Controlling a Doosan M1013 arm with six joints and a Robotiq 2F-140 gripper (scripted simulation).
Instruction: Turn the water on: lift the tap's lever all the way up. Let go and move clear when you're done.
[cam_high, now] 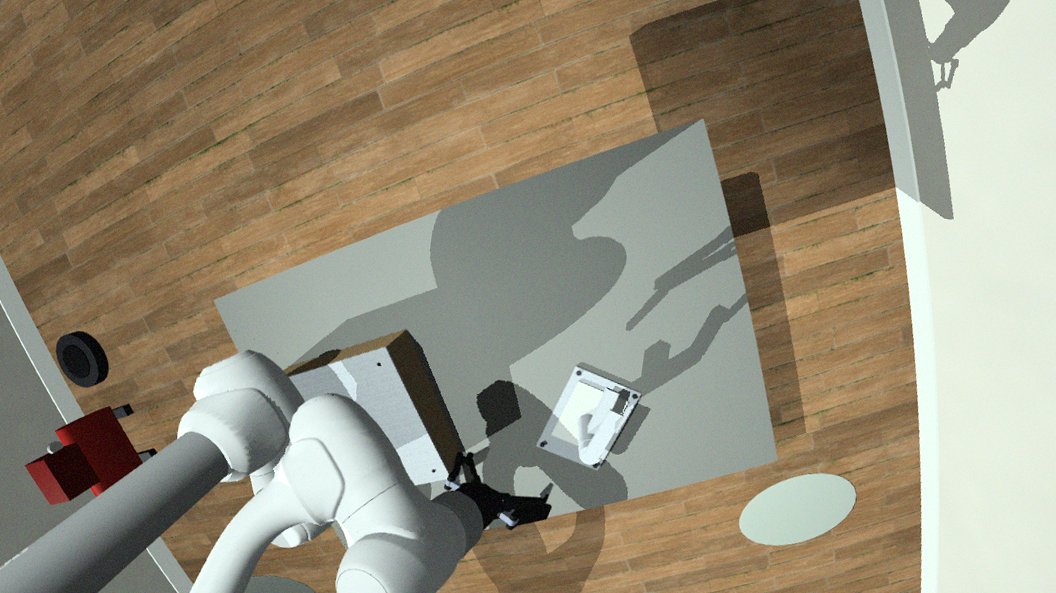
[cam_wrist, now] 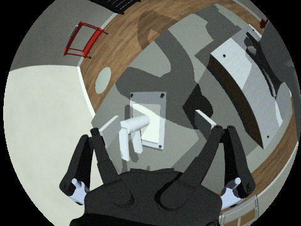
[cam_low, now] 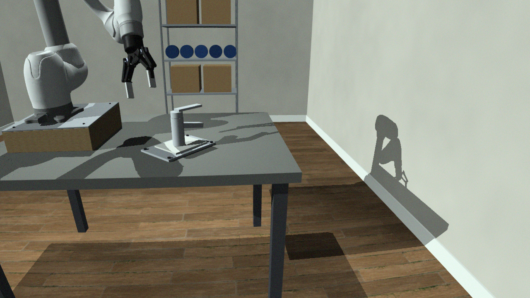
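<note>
Exterior view shows my pincer (cam_low: 139, 85) hanging in the air with its fingers spread as wide as they go and nothing between them, well above the grey table (cam_low: 237, 174) and to the left of the tap (cam_low: 178, 127). That tap stands upright on a flat mounting plate (cam_low: 160, 152) near the middle of the table top, and its lever (cam_low: 187, 108) lies close to level, pointing right and slightly up, apart from my fingers. My arm rises from a wooden-sided pedestal (cam_low: 99, 127) at the table's left end. Behind the table a shelf rack (cam_low: 162, 74) holds brown boxes and a row of blue discs. From my wrist view, the tap (cam_wrist: 134, 127) lies below, between my two spread fingers.
</note>
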